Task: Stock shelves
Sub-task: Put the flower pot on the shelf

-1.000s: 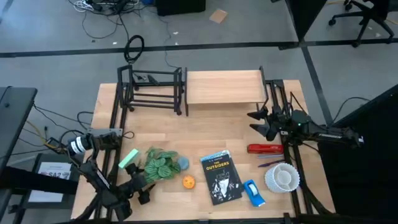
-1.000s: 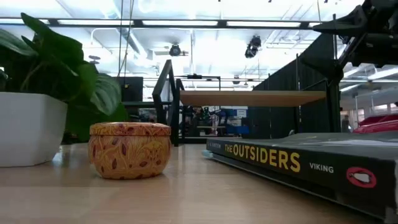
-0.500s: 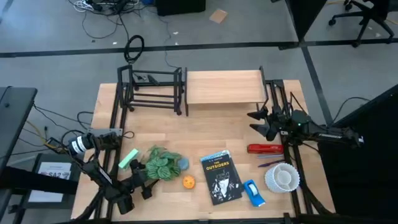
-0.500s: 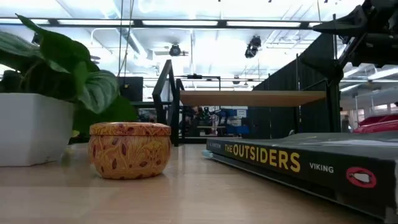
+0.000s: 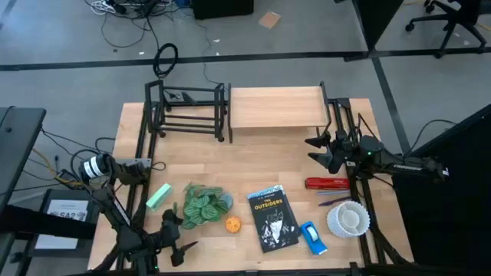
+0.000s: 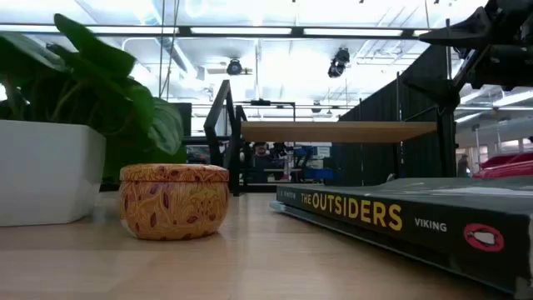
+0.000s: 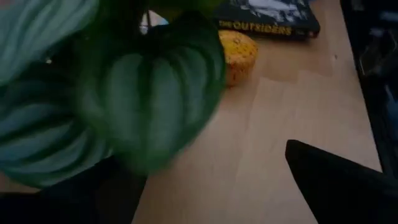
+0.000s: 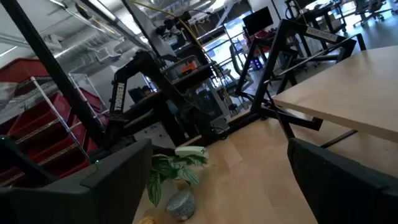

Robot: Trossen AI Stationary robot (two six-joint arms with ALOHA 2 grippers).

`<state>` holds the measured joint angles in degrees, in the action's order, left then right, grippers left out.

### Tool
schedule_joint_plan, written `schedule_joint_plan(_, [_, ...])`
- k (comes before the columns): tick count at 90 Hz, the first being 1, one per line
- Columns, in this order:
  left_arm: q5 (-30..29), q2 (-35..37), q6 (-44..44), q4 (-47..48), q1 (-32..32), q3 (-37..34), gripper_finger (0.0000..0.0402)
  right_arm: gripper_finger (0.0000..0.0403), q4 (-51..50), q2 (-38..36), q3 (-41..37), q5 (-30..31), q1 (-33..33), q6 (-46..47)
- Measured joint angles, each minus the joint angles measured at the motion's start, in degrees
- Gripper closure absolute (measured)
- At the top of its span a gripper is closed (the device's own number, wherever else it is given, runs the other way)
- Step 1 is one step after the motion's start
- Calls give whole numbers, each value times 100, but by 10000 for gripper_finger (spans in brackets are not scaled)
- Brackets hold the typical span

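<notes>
The left claw (image 5: 178, 247) is hovering with fingers spread, released, at the bench's (image 5: 276, 165) near edge just beside the potted plant (image 5: 201, 205), apparently lining up a grasp. The right claw (image 5: 318, 150) is waiting, parted and holding nothing, near the plank-topped shelf (image 5: 276, 107); the black rack (image 5: 188, 111) is standing beside it. Next move: closing on the pot.

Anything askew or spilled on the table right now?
Nothing stands out. The potted plant, tin, book and stapler sit upright or flat; both shelves are bare. The left gripper is open near the plant; the right gripper waits, open.
</notes>
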<state>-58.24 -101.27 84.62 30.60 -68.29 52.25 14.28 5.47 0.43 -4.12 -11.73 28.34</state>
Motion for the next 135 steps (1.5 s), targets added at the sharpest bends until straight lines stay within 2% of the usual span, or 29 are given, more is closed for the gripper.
schedule_joint_plan(34, [633, -42, 2, 350, 264, -458, 49, 57, 2, -2, 0, 0, 0, 0])
schedule_joint_plan(46, [582, -42, 2, 344, 300, -833, 49, 57, 0, -1, 0, 0, 1, 0])
schedule_joint_plan(61, [25, -42, -123, -277, 391, -1367, 49, 57, 2, -1, 1, 0, 0, 0])
schedule_joint_plan(68, [-52, -42, -490, -994, 464, -1599, 49, 57, 2, -1, 0, 0, 0, 0])
schedule_joint_plan(79, [-152, -41, -1634, -2271, 583, -1851, 49, 57, 1, 0, 0, -1, 2, 0])
schedule_joint_plan(89, [-116, -33, -2366, -2798, 715, -1944, 49, 57, 2, -1, 1, 0, 0, 0])
schedule_joint_plan(114, [-126, 405, -3077, -2850, 802, -1981, 49, 57, 2, -1, 1, -1, 0, 0])
schedule_joint_plan(128, [-189, 910, -3713, -2858, 1113, -1976, 49, 57, 2, 0, 0, 0, 2, 0])
schedule_joint_plan(135, [59, 1026, -4004, -2904, 1341, -1974, 49, 57, 2, -2, 1, -1, 1, 1])
